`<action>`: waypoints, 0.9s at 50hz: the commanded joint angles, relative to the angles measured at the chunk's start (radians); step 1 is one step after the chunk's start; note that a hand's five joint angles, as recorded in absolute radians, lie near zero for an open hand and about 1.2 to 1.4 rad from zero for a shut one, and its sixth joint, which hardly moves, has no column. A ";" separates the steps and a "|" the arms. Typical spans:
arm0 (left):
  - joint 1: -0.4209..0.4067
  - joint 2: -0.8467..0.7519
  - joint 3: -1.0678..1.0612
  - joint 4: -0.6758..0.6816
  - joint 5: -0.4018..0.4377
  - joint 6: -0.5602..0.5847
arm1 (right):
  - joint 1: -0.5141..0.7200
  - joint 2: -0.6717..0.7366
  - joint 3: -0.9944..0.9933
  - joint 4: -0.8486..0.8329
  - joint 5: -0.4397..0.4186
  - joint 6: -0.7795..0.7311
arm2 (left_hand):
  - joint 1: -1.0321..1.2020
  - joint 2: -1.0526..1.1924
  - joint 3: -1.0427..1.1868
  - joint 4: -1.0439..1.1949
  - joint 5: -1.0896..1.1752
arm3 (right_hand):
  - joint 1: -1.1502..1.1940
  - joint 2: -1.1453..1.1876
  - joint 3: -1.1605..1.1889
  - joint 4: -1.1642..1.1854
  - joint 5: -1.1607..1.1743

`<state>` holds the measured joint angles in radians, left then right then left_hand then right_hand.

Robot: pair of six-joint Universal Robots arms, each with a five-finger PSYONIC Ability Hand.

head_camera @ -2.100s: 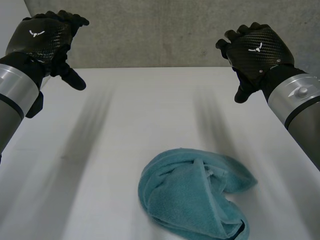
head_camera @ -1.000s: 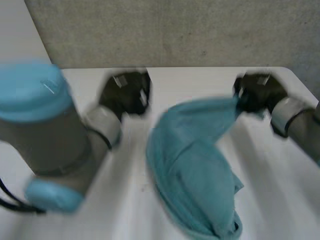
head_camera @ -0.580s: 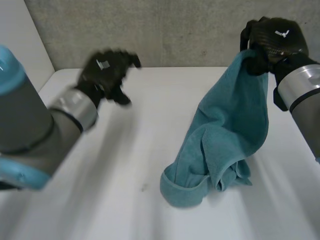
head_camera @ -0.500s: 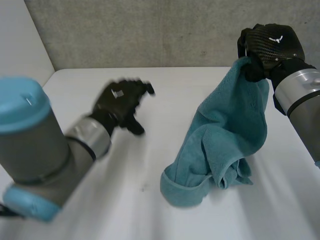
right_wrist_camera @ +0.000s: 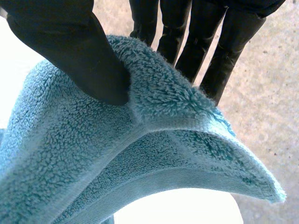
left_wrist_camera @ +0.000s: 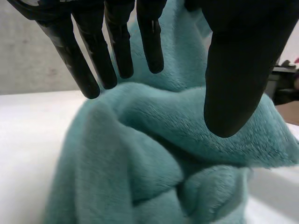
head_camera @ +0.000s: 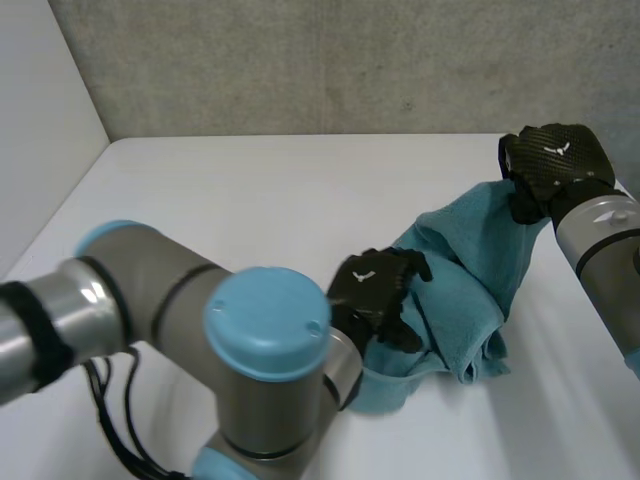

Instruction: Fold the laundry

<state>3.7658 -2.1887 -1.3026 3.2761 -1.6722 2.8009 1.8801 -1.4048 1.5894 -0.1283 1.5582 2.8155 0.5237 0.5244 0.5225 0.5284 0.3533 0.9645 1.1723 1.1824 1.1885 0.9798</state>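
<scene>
A teal towel lies bunched on the white table, with one edge lifted up toward the right. My right hand is shut on that raised edge; in the right wrist view its thumb pinches the towel's hem against the fingers. My left hand hovers over the low, bunched part of the towel. In the left wrist view its fingers and thumb hang straight and spread just above the towel's folds, with no cloth between them.
My left arm's elbow, with its light-blue cap, bulks large at the front left of the table. A grey concrete wall runs behind the table's far edge. A pale side wall stands on the left.
My left hand swept from the table's far left across to the towel's bunched part. My right hand came down and forward and shut on the towel's edge, which is now raised.
</scene>
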 commanded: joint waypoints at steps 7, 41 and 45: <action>-0.044 -0.178 0.149 0.023 0.005 0.000 | -0.056 0.000 0.035 -0.020 -0.006 0.004 | 0.077 0.077 0.079 0.073 0.073 | 0.432 0.224 0.214 0.208 0.242; 0.278 0.434 -0.066 -0.093 0.048 0.357 | -0.101 -0.072 -0.190 0.332 -0.135 -0.105 | 0.873 0.872 0.874 0.868 0.868 | 0.432 0.224 0.214 0.208 0.242; 0.388 0.512 -0.070 -0.159 0.155 0.419 | -0.095 -0.071 -0.238 0.409 -0.181 -0.096 | 0.873 0.872 0.874 0.868 0.868 | 0.432 0.224 0.214 0.208 0.242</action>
<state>4.0083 -1.8137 -1.3557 3.2179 -1.6310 3.1271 1.7818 -1.4705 1.4228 0.1524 1.4436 2.7182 1.1167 1.1969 1.1866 1.1917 0.9563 0.9645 1.1723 1.1824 1.1901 0.9799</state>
